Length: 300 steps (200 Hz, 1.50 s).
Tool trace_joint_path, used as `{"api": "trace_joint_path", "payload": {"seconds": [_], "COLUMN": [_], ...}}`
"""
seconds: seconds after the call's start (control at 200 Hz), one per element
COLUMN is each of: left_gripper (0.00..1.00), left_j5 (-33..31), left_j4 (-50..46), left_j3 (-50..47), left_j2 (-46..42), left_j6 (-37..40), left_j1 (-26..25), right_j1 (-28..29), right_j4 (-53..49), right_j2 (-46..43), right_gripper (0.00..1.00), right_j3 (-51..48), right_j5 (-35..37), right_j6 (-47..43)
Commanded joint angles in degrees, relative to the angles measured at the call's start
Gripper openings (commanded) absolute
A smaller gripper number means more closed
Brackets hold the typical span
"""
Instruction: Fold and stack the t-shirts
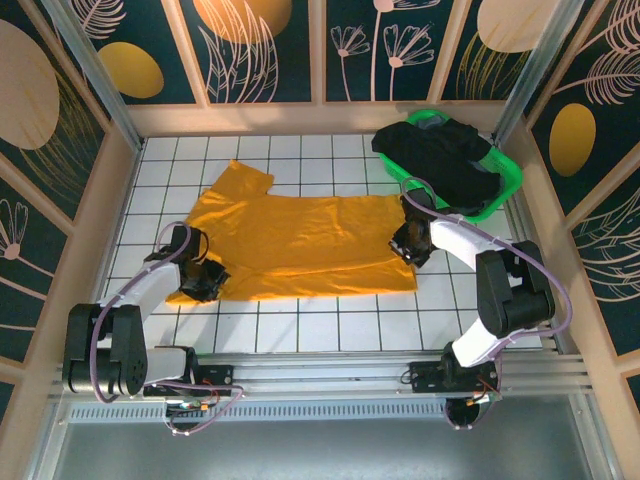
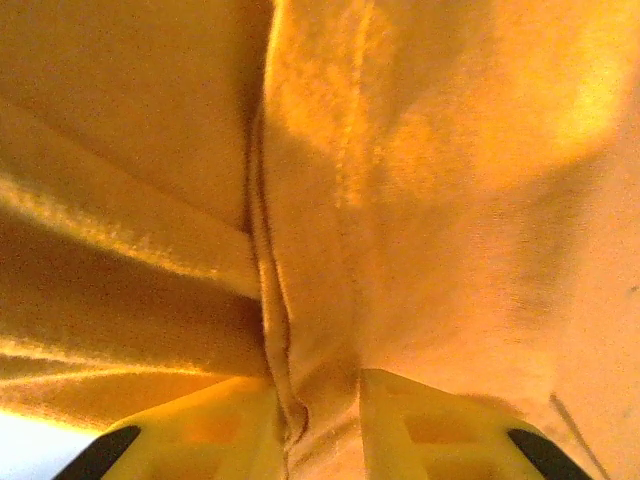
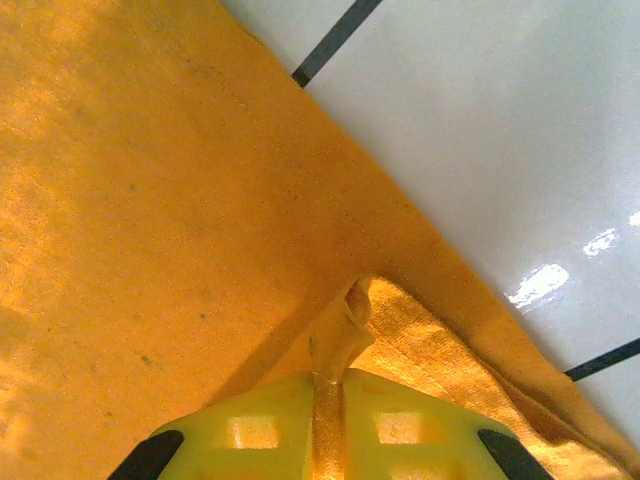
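Left pincer (image 2: 318, 405) part open at, right pincer (image 3: 328, 388) clamps mustard t-shirt (image 1: 300, 240), crosswise, hem rightward.

Both arms reach forward and low; the left gripper (image 1: 203, 281) is part open over the shirt and the right gripper (image 1: 408, 246) pinches it.

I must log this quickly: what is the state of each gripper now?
Left gripper: part open around a fold of the orange shirt.
Right gripper: closed on the orange shirt's edge.
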Motion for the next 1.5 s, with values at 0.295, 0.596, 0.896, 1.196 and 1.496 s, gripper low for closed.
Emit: {"api": "trace_joint_path", "payload": {"seconds": [0.295, 0.596, 0.896, 1.196, 1.496], "left_gripper": [0.29, 0.32, 0.0, 0.0, 0.0], "left_j5": [1.7, 1.9, -2.9, -6.8, -5.4], "left_j4": [-1.1, -2.9, -2.9, -4.0, -5.1], "left_j3": [1.7, 2.8, 3.5, 13.9, 28.4], "left_j2": [1.1, 0.2, 3.2, 6.4, 18.6], "left_j6": [-3.3, -4.7, -2.4, 1.2, 8.6], "left_j1": [-0.7, -3.8, -3.9, -3.9, -3.9], "right_j1": [-0.6, -0.9, -1.1, -1.5, -3.1], "right_j4": [-1.8, -1.6, -1.6, -2.7, -2.1], "right_j2": [0.5, 0.5, 0.4, 0.9, 5.3], "right_gripper": [0.14, 0.14, 0.13, 0.12, 0.17], "right_j3": [1.1, 1.0, 1.0, 2.8, 7.2], "right_j5": [0.2, 0.1, 0.0, -1.2, -4.1], "right_j6": [-1.0, -1.0, -1.2, -1.0, 1.5]}}
